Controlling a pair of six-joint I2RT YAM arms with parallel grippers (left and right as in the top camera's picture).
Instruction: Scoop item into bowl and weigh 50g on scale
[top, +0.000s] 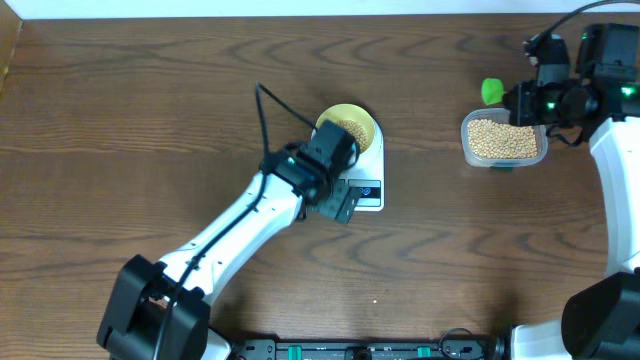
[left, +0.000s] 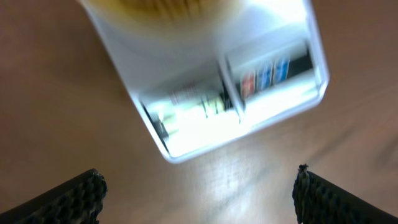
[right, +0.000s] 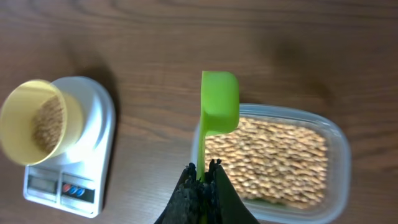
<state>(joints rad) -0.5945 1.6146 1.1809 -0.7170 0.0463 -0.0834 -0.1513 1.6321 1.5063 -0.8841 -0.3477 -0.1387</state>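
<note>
The white scale (top: 372, 178) sits mid-table with the pale-yellow bowl (top: 349, 127) on its platform, and tan beans (right: 48, 122) lie inside the bowl. My left gripper (top: 340, 186) hovers open at the scale's display end. In the left wrist view the scale (left: 217, 93) is blurred, and bare table shows between the wide-apart fingers (left: 68, 199). My right gripper (right: 202, 171) is shut on the handle of a green scoop (right: 219, 102). The scoop's cup hangs just beyond the far-left corner of the clear tub (right: 339, 155), which is full of beans (right: 273, 158).
The tub (top: 503, 140) stands at the right of the table, well apart from the scale. Brown wooden tabletop (top: 150, 120) surrounds both. The left arm (top: 240, 225) stretches diagonally from the front left corner toward the scale.
</note>
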